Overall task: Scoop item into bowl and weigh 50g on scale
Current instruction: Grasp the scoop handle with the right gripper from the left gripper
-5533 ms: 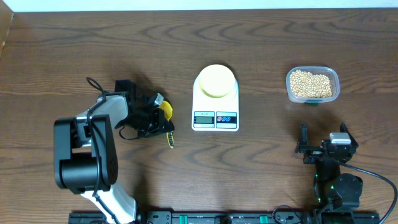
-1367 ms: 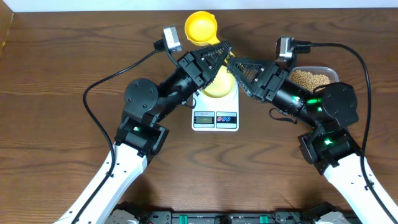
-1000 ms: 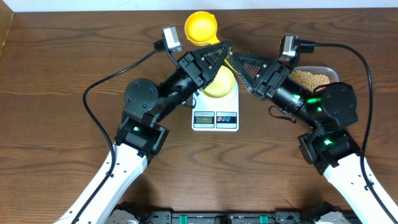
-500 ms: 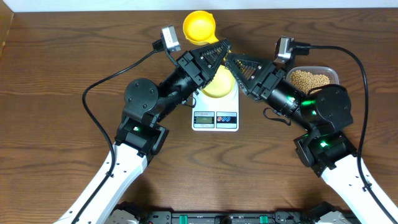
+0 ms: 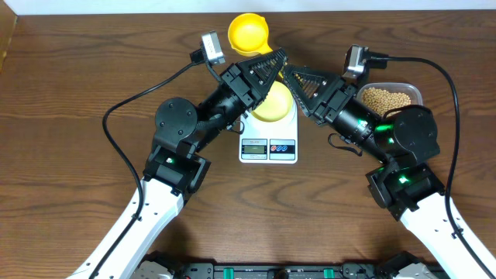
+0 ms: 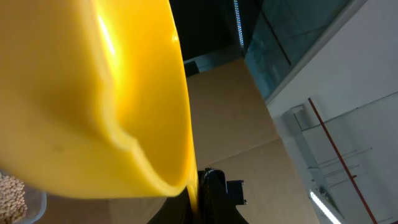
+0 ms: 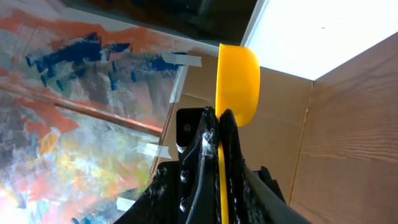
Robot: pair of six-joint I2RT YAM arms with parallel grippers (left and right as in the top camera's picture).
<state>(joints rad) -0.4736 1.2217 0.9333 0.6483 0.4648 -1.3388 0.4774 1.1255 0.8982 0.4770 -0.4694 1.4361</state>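
The left gripper (image 5: pixel 275 58) hangs above the far left corner of the scale (image 5: pixel 268 138). Its fingers are at the handle of a yellow scoop (image 5: pixel 248 32), whose cup is in the air just beyond the scale's far edge. Those fingers clamp the handle. The pale-yellow bowl (image 5: pixel 273 108) sits on the scale's platform, right under both grippers and partly hidden by them. The right gripper (image 5: pixel 291 75) hangs above the scale's far right corner, tip to tip with the left one. Its wrist view shows its fingers (image 7: pixel 205 149) still partly open around the scoop's handle. The beans (image 5: pixel 385 99) lie heaped in a clear tub (image 5: pixel 408 89) on the table (image 5: pixel 62 77), well to the right of the scale and level with its far end.
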